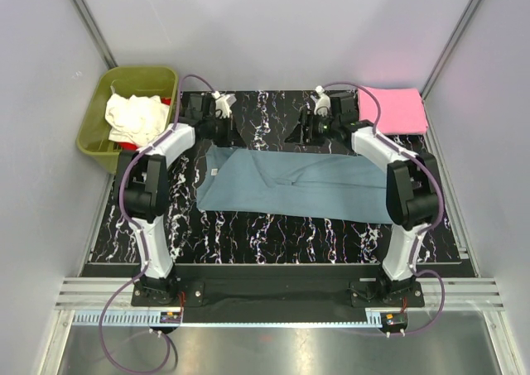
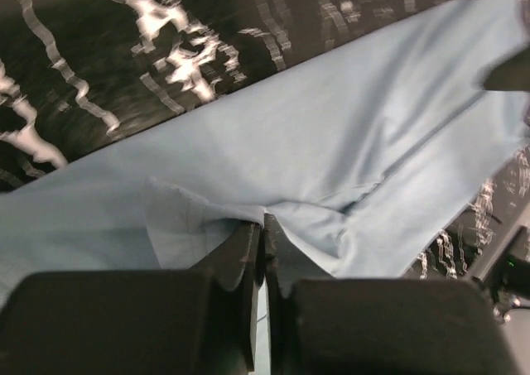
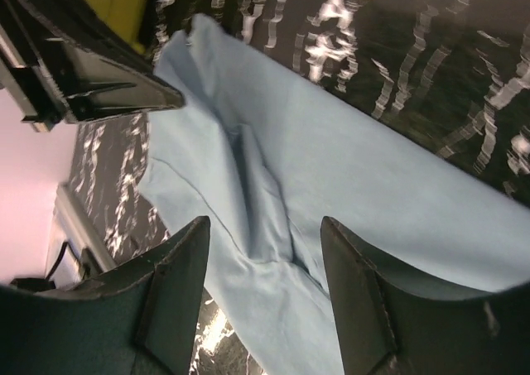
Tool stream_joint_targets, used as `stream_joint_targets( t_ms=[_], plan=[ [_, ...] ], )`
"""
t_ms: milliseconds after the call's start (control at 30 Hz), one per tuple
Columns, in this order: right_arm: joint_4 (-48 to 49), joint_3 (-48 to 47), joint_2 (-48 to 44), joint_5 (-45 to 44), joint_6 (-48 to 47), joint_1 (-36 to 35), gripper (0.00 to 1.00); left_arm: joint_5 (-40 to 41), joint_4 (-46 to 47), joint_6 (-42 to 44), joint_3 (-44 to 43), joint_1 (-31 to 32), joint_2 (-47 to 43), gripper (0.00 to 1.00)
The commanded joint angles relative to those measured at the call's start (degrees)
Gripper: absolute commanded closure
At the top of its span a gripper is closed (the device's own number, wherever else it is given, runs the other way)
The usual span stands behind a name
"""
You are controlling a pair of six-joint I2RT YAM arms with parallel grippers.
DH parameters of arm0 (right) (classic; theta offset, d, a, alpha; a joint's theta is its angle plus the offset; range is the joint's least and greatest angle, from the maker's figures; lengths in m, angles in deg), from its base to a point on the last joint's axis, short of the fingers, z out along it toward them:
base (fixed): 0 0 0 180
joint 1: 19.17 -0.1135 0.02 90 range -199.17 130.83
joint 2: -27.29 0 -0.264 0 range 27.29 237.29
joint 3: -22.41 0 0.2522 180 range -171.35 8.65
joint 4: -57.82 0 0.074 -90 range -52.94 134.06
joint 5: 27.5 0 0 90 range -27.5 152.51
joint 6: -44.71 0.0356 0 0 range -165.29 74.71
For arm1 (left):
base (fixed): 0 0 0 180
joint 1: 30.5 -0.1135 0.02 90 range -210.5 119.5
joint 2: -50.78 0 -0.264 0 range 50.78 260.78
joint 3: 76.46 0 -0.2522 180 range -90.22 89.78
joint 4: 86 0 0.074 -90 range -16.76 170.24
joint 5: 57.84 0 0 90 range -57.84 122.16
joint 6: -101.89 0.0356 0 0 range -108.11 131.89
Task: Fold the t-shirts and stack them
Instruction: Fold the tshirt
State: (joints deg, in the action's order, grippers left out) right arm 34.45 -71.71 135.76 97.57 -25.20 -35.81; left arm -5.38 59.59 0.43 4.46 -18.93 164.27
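Our blue-grey t-shirt (image 1: 290, 185) lies spread in the middle of the table (image 1: 248, 234). It's light, floppy stuff, so we'd grab edges or corners. Our left gripper (image 2: 263, 226) is pinched tight on a fold; our right gripper (image 3: 263, 230) hangs over the cloth, jaws spread, holding nothing.

**A:** The top camera sits high, behind the arm bases (image 1: 157, 288). It looks down and forward over the whole marbled table (image 1: 273, 234), and the blue-grey shirt (image 1: 290, 185) lies mid-frame, far off.

**B:** The left wrist view is right down close. It peers past the left gripper's fingers (image 2: 236, 259), low along that cloth towards the dark tabletop.

**A:** The right wrist view hangs a touch higher and faces down between the right gripper's fingers (image 3: 178, 300) at the same shirt.

**B:** The black shape (image 3: 91, 85) at its upper left is possibly the other arm, but it's hard to say.

**A:** All three views share the shirt and the table.
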Motion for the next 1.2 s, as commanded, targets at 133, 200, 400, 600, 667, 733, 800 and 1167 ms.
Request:
stream_joint_targets(
  t_ms=[133,200,400,600,667,733,800,1167],
  plan=[
    [13.4,-8.4,10.0,20.1,-1.7,-1.2,0.37,-10.3,6.9,5.5,3.5,0.1,-5.7,1.00],
    [14.1,-10.6,13.3,21.8,0.4,-1.2,0.36,-10.0,6.8,6.9,4.3,0.1,-6.8,1.00],
    [7.3,-19.8,19.8,18.7,0.7,-3.0,0.36,-9.4,7.8,6.6,9.5,0.0,-8.6,1.00],
    [0.7,-22.4,21.4,12.2,-2.3,-5.6,0.37,-4.4,5.4,7.1,14.5,0.2,-11.9,1.00],
    [0.6,-20.1,19.7,11.7,-4.0,-6.5,0.38,-0.8,5.5,6.5,17.0,0.2,-14.3,1.00],
    [0.5,-17.4,18.2,10.2,-6.5,-7.4,0.39,0.7,5.9,5.6,18.2,0.2,-15.8,1.00],
    [0.5,-16.2,16.8,9.8,-8.0,-7.9,0.41,2.9,5.9,3.5,18.6,0.2,-17.2,1.00],
    [5.2,-12.2,16.0,11.7,-15.3,-13.4,0.36,10.6,-0.2,-8.0,17.5,0.2,-18.6,1.00]
  ],
)
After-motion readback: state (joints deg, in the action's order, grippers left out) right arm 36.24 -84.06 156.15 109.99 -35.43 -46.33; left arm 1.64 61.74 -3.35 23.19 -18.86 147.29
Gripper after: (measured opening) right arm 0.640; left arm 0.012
